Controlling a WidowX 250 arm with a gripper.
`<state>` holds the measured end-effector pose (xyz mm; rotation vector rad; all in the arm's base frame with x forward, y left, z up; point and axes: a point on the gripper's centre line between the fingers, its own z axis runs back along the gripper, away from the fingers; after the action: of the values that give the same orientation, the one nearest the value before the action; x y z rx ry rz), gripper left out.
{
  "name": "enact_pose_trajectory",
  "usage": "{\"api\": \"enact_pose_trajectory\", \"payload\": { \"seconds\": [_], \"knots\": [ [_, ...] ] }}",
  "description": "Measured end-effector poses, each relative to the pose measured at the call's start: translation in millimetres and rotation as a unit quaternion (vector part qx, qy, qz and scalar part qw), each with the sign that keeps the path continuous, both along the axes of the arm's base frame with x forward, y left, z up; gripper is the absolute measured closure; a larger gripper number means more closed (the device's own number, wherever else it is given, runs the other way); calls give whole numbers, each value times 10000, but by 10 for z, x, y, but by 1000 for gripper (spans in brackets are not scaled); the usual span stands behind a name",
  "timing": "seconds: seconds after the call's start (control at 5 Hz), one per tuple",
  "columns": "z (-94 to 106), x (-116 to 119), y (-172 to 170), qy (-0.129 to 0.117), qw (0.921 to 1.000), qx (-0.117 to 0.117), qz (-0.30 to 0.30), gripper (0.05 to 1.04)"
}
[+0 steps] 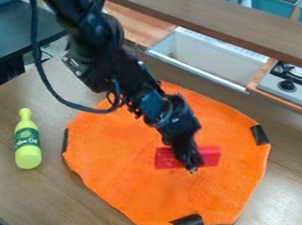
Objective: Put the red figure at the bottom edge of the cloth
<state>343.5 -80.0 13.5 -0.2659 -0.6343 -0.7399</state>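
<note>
Orange cloth (117, 174) leaves room below the red figure (167, 159); can't tell if claw's (191, 169) closed.

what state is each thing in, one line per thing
red figure: on the cloth, partly covered by the gripper
gripper: lowered at the red figure
cloth: spread out, tape at its edges
bottle: standing or lying, can't tell

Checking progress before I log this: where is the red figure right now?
In the camera view, the red figure is over the orange cloth, slightly right of its middle, at the gripper.
</note>
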Motion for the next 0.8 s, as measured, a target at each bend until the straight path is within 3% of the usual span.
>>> {"api": "enact_pose_trajectory", "payload": {
  "seconds": [0.2,0.4,0.6,0.8],
  "knots": [
    [-101,-147,-4,50,9999,91,-114,777],
    [-106,-316,22,-57,9995,83,-288,777],
    [-135,-398,92,-46,9995,-45,-304,716],
    [-121,-391,197,-29,9997,-165,-173,408]
  ]
}}
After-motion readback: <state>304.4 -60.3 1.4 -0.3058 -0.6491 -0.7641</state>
